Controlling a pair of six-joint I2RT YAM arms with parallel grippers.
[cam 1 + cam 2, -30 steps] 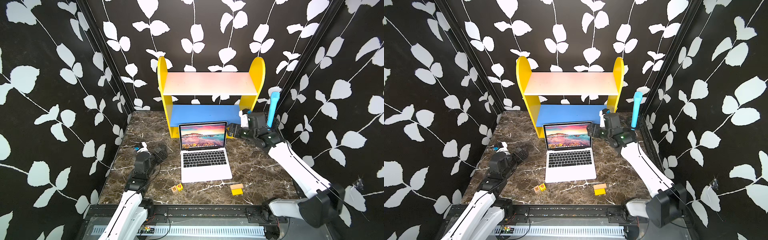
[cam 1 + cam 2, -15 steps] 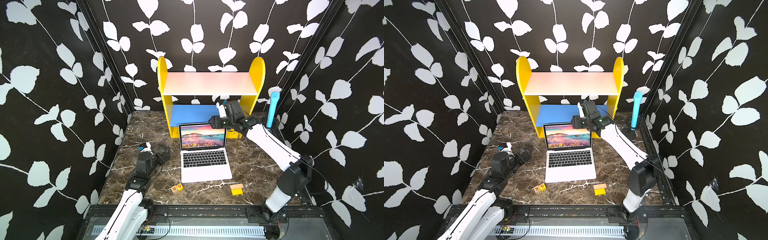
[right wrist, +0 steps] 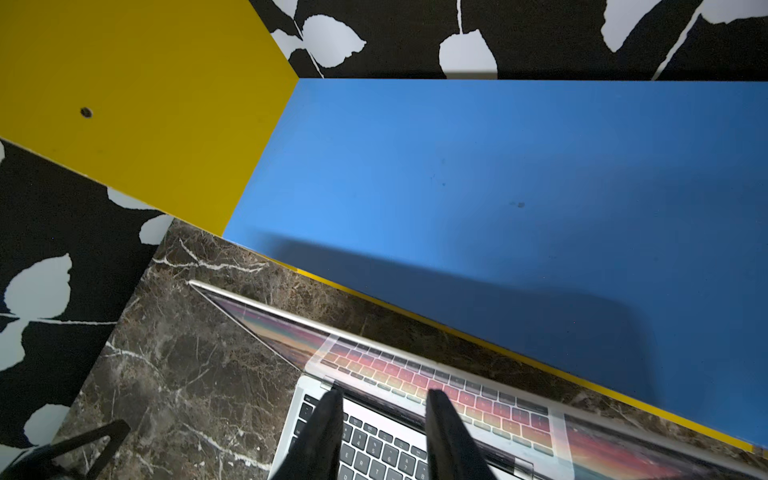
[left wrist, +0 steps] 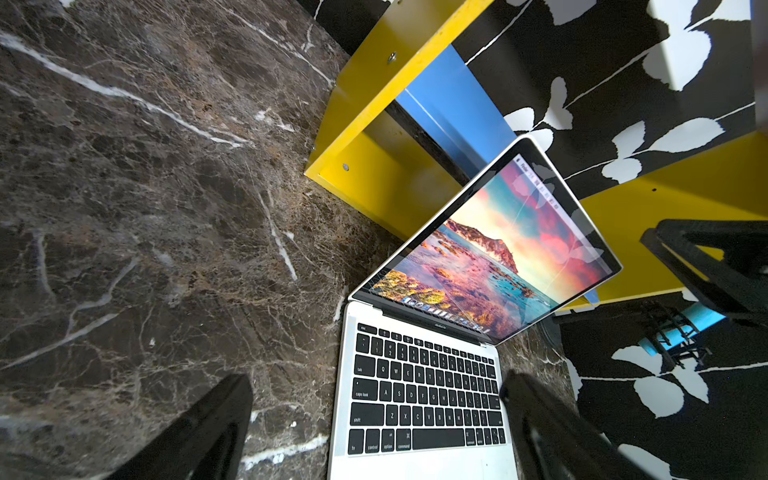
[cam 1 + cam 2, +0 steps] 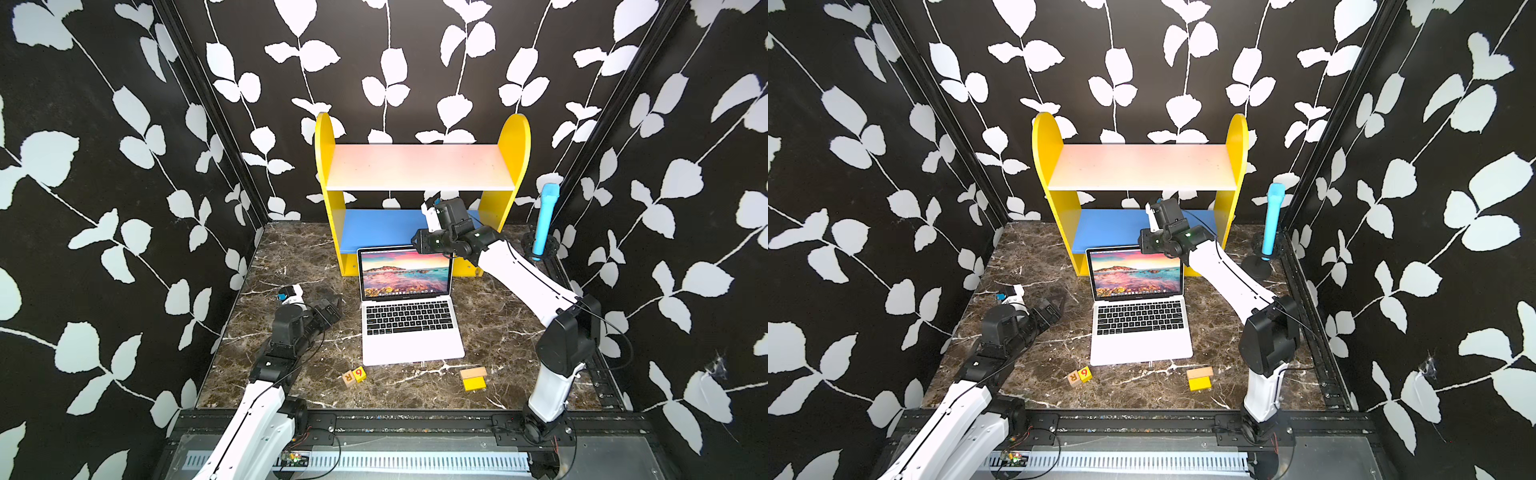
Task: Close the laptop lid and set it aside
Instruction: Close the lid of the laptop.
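Note:
The laptop (image 5: 409, 328) sits open in the middle of the marble table, keyboard toward the front. Its lid (image 5: 405, 270) stands upright and shows a pink-teal coastal wallpaper. My right gripper (image 5: 417, 243) hovers at the lid's upper right corner. In the right wrist view the right gripper (image 3: 385, 395) has its fingers apart, with only the lid (image 3: 415, 365) and keyboard beneath. Whether a finger touches the lid I cannot tell. My left gripper (image 5: 332, 309) lies low to the left of the laptop, open wide. In the left wrist view the left gripper (image 4: 376, 380) faces the laptop (image 4: 424, 399).
A yellow shelf unit (image 5: 419, 166) with a blue lower board (image 5: 382, 226) stands right behind the lid. A blue cylinder on a black stand (image 5: 546, 220) is at the back right. Letter blocks (image 5: 354, 376) and a yellow and wooden block pair (image 5: 473, 378) lie near the front.
My right arm has swung left from beside the laptop to the lid's upper right corner, and its jaws have narrowed. The left gripper has shifted slightly.

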